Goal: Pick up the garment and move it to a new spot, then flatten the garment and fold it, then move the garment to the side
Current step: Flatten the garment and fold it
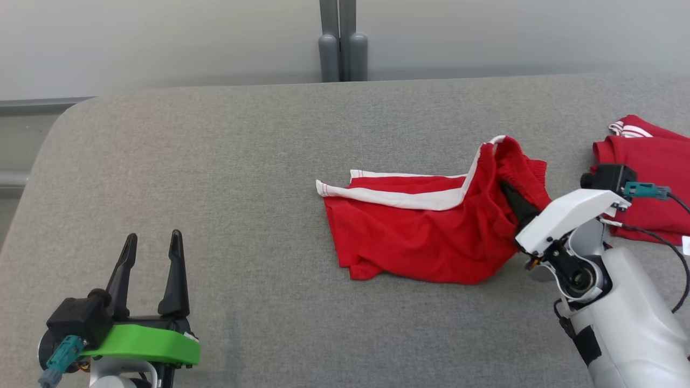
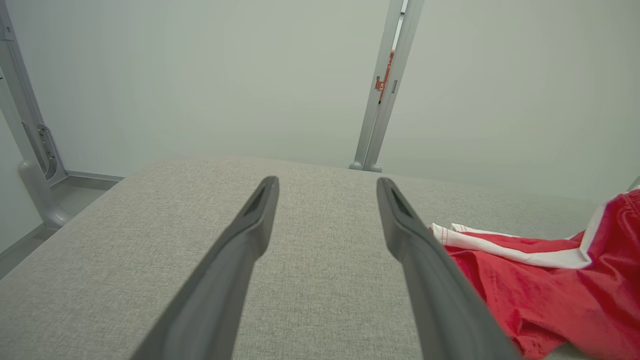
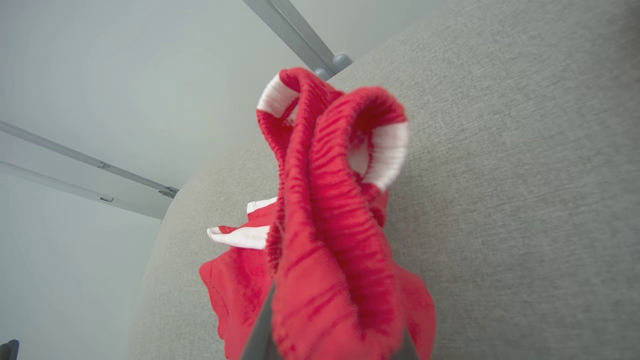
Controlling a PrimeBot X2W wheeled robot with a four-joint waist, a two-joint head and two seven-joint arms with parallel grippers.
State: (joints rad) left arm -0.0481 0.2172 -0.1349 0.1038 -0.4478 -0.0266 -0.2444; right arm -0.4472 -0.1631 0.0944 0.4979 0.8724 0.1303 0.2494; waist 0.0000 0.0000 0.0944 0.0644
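left claw (image 1: 153,234): held spread, 2 fingers empty, well left of garment (image 1: 420,237) | garment: red shorts laid on tabletop (image 1: 242,161), right waistband end raised | right claw (image 1: 512,199): pinched onto garment's waistband at its right end | other red cloth (image 1: 652,178): laid right of garment, apart

garment (image 1: 420,237) on table (image 1: 215,161), second garment (image 1: 655,161) to its right

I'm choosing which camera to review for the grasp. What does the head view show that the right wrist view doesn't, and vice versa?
Head view adds the open left gripper at lower left and a second red garment at the far right. Right wrist view adds the ribbed waistband close up, bunched above the shut right gripper. Both share the red shorts on the grey table.
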